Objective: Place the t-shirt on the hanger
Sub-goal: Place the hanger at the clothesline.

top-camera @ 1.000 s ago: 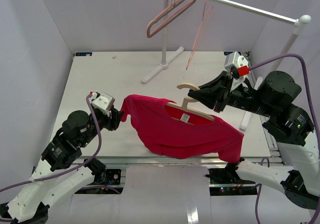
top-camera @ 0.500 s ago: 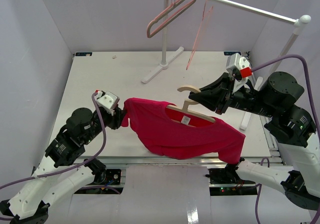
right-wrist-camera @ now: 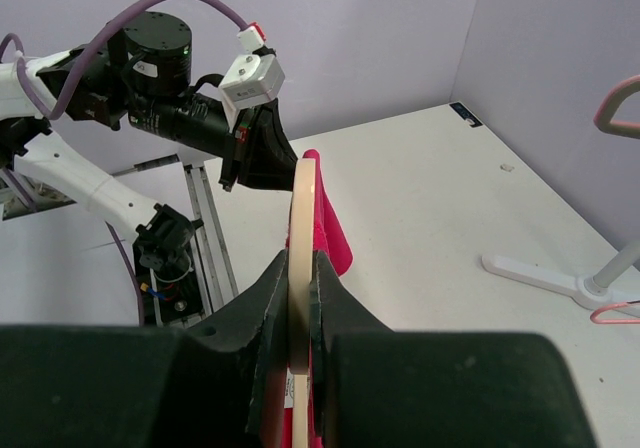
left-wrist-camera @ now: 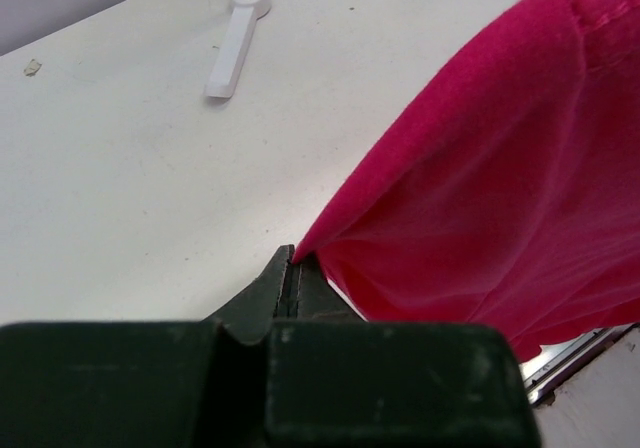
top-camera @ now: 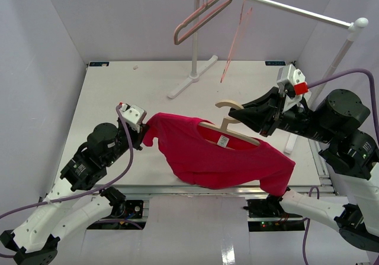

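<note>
The red t-shirt (top-camera: 219,158) hangs draped over the tan wooden hanger (top-camera: 232,132), with its white label showing in the neck. Its lower hem sags over the table's near edge. My right gripper (top-camera: 235,118) is shut on the hanger near its hook, and in the right wrist view the hanger (right-wrist-camera: 303,203) stands edge-on between the jaws with red t-shirt (right-wrist-camera: 328,230) behind it. My left gripper (top-camera: 142,139) is at the shirt's left sleeve. In the left wrist view it (left-wrist-camera: 291,266) is shut, pinching the tip of the t-shirt's (left-wrist-camera: 480,188) sleeve edge.
A white clothes rack (top-camera: 278,6) stands at the back, its base foot (top-camera: 190,77) on the table. A thicker pinkish-brown hanger (top-camera: 200,18) and a thin pink wire hanger (top-camera: 235,40) hang from its rail. Purple walls enclose the table (top-camera: 118,93).
My left gripper moved right to the sleeve and shut on its edge. My right arm shifted slightly right, carrying the hanger and shirt with it.
</note>
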Motion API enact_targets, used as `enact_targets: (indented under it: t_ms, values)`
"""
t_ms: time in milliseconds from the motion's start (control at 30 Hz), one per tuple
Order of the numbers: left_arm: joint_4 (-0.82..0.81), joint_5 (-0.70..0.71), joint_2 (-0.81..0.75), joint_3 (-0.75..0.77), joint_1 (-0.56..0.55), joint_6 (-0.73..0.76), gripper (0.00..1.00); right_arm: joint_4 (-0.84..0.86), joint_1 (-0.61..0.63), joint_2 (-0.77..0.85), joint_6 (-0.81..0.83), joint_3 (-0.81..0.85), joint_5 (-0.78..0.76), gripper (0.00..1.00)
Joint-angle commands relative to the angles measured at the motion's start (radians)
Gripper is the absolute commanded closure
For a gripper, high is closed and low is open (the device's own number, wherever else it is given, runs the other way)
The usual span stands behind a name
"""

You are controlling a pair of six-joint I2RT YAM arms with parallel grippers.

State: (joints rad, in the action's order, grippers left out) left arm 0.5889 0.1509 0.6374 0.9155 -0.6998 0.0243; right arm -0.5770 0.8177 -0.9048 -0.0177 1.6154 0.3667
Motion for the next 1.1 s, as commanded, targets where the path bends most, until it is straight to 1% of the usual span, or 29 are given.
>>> enact_targets:
  t_ms: [0, 133, 267, 300, 333, 367, 433, 467, 500, 567, 633, 767, 867, 933, 1000, 1067]
  values:
    - [0.009, 0.084, -0.016, -0.027, -0.001, -0.014, 1.0, 0.083, -0.005, 0.023, 0.011, 0.012, -0.054, 0.92]
    - [0.019, 0.143, -0.014, -0.044, -0.001, -0.014, 1.0, 0.083, -0.005, 0.029, 0.013, 0.014, -0.09, 0.92]
    - [0.023, 0.126, 0.013, -0.028, -0.001, -0.014, 1.0, 0.084, -0.006, 0.031, 0.013, 0.011, -0.089, 0.92]
    - [0.028, 0.118, 0.024, -0.02, -0.001, -0.014, 0.96, 0.084, -0.006, 0.03, 0.013, 0.01, -0.09, 0.92]
    - [0.034, 0.105, 0.034, -0.011, -0.001, -0.016, 0.87, 0.083, -0.005, 0.03, 0.013, 0.009, -0.092, 0.92]
    - [0.041, 0.099, 0.038, -0.006, -0.001, -0.028, 0.81, 0.083, -0.006, 0.029, 0.013, 0.007, -0.1, 0.92]
    - [0.049, 0.1, 0.045, 0.011, -0.001, -0.058, 0.59, 0.081, -0.005, 0.029, 0.013, 0.001, -0.124, 0.92]
    - [0.052, 0.099, 0.045, 0.021, -0.001, -0.064, 0.52, 0.077, -0.005, 0.03, 0.013, -0.004, -0.138, 0.92]
    - [0.055, 0.098, 0.044, 0.032, -0.001, -0.069, 0.47, 0.073, -0.005, 0.03, 0.013, -0.01, -0.154, 0.92]
    - [0.061, 0.094, 0.038, 0.05, -0.001, -0.074, 0.4, 0.061, -0.006, 0.039, 0.013, -0.034, -0.196, 0.92]
    - [0.064, 0.076, 0.029, 0.075, -0.001, -0.091, 0.27, 0.039, -0.006, 0.05, 0.013, -0.062, -0.239, 0.92]
    - [0.012, -0.028, -0.001, 0.086, -0.001, -0.121, 0.15, -0.031, -0.005, 0.075, 0.008, -0.083, -0.316, 0.92]
    - [-0.112, -0.144, -0.047, 0.038, -0.001, -0.196, 0.03, -0.1, -0.005, 0.101, -0.012, -0.106, -0.408, 0.92]
    - [-0.166, -0.224, -0.034, 0.025, -0.001, -0.244, 0.02, -0.131, -0.005, 0.132, -0.032, -0.14, -0.454, 0.92]
    - [-0.154, -0.301, 0.022, 0.041, 0.0, -0.256, 0.02, -0.127, -0.005, 0.16, -0.05, -0.205, -0.48, 0.92]
    - [-0.146, -0.313, 0.075, 0.051, 0.0, -0.302, 0.02, -0.136, -0.005, 0.187, -0.079, -0.25, -0.562, 0.92]
